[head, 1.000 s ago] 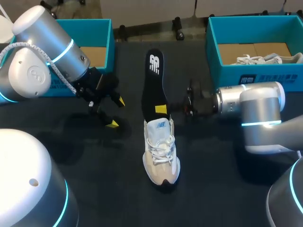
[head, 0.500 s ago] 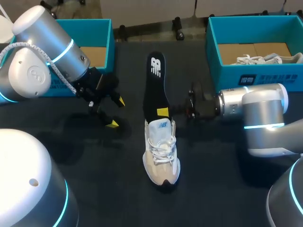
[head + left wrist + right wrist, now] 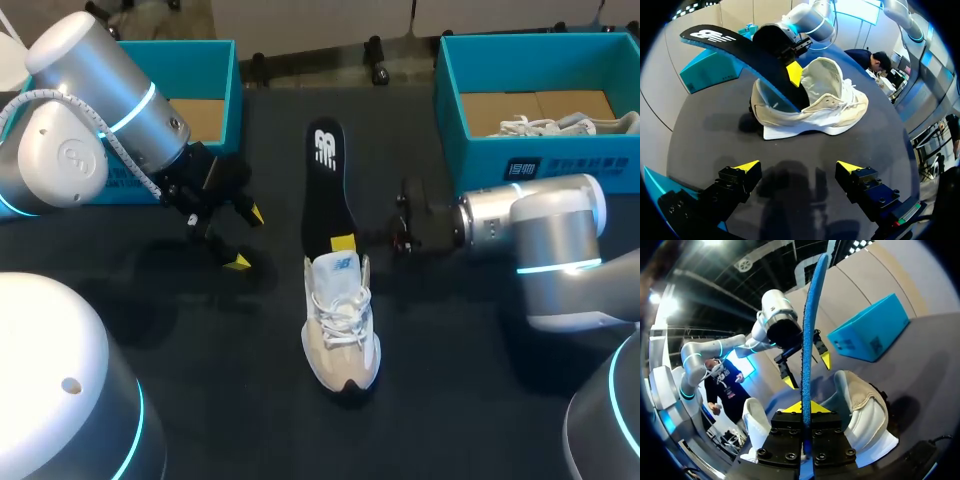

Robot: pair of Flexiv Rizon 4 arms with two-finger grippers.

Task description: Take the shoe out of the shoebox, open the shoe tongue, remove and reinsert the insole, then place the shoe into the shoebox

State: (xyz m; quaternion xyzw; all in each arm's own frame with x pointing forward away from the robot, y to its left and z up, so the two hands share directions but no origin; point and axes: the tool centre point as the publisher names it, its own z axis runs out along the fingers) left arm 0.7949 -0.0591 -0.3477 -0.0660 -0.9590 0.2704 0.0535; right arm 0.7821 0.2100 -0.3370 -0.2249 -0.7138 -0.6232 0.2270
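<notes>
Your shoe (image 3: 340, 320) sits just below the centre of the head view, a cream sneaker standing on its sole on the dark table (image 3: 200, 400), toe toward the bottom edge and laces facing up. The black insole (image 3: 325, 185) sticks out of its opening and runs up toward the upper middle of the frame. Its lower end is down inside the heel, its far end free with the white logo showing.

Your right pincer (image 3: 343, 243) has that insole. Its arm comes in from the right edge and the yellow tip sits right at the shoe's collar. From the right wrist, the insole stands edge-on, blue underside showing, clamped between the two fingers of the right pincer (image 3: 805, 412), with the shoe's open mouth just beyond.

Your left pincer (image 3: 246, 238) hangs at centre left of the head view, spread wide and holding nothing, well apart from the shoe. From the left wrist view, the shoe lies side-on ahead of the parted tips, heel end nearer the insole's arc.

One teal shoebox (image 3: 215, 75) is at upper left; a second teal shoebox (image 3: 450, 90) at upper right holds another white shoe (image 3: 545, 125).
</notes>
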